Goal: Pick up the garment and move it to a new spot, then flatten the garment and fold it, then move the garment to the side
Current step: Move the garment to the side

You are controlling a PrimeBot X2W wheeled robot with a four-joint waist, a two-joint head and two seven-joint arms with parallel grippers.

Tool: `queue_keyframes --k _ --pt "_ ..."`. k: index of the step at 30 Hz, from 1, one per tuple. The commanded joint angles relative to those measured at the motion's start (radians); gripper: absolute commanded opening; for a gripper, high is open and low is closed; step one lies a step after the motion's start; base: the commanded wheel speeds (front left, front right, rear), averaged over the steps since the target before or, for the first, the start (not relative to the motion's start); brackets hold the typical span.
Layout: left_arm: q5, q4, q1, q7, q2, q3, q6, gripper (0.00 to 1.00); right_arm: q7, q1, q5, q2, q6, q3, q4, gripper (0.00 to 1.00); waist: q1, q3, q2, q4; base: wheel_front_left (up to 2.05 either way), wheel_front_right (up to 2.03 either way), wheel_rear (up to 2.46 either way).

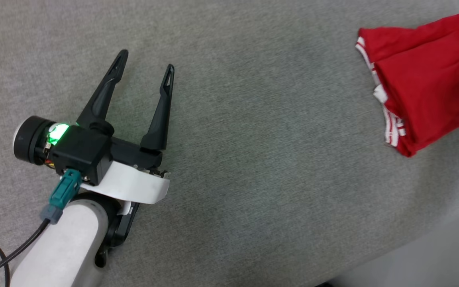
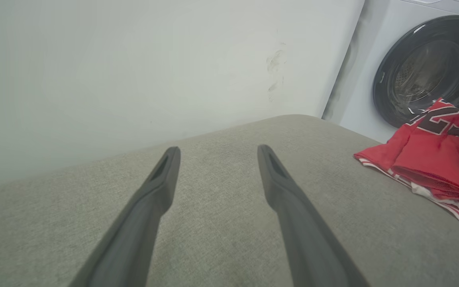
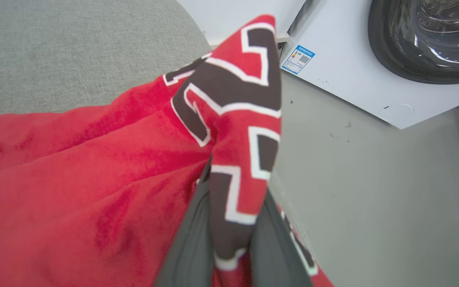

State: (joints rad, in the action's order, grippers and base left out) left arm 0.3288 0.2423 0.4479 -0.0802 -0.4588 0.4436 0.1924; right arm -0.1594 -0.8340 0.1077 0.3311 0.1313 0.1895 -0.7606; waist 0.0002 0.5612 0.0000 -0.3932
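Here's the red T-shirt (image 1: 424, 87), sitting at the far right of the grey fabric surface (image 1: 253, 139), close to its edge. It is not spread flat. It lies gathered into a compact, layered bundle, with striped trim peeking out along the left-hand folds. The folding looks done, or close to it, though the stack is a bit rumpled.

Over in the right wrist view, the right gripper (image 3: 237, 179) has its two dark fingers pinched onto a ridge of the shirt, the black-and-white lettering pulled up between them. That ridge is tented above the rest of the red cloth. Beyond it are the pale floor (image 3: 373, 179) and a white washing machine (image 3: 353, 59).

The left gripper (image 1: 146, 59) is well apart from the shirt, fingers spread wide and holding nothing, low over bare grey fabric. Its own camera sees the shirt off to the right, in front of the washing machine's dark door.

So my read is that pick-up, flattening and folding are behind us, and this is the last leg, carrying the bundle to the side. What's left is the set-down and the release. The one worry is a single pinch on a loose stack, because a lift could let the layers slump open.
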Motion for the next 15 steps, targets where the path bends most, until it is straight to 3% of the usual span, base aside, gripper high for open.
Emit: queue_keyframes --k 1,2,3,15 --pt "-0.010 0.006 0.022 0.006 -0.004 0.003 -0.007 1.00 0.040 -0.027 -0.030 -0.003 -0.001 0.034 -0.029 0.14 -0.0002 0.042 0.0000 0.023 0.00 0.00 0.00" --pt "-0.010 0.006 0.028 0.008 -0.005 0.004 -0.007 1.00 0.053 -0.028 -0.047 -0.010 -0.001 0.054 -0.049 0.48 -0.0002 0.046 0.0000 0.026 0.00 0.00 0.00" --pt "-0.010 0.005 0.031 0.008 -0.005 0.006 -0.008 1.00 0.068 -0.031 -0.065 -0.014 -0.001 0.075 -0.067 1.00 -0.0002 0.049 0.0000 0.027 0.00 0.00 0.00" --pt "0.016 -0.041 -0.002 -0.034 0.013 0.007 0.002 1.00 0.186 -0.031 -0.304 -0.050 -0.001 0.301 -0.155 1.00 -0.0002 -0.029 0.0000 0.043 0.00 0.00 0.00"
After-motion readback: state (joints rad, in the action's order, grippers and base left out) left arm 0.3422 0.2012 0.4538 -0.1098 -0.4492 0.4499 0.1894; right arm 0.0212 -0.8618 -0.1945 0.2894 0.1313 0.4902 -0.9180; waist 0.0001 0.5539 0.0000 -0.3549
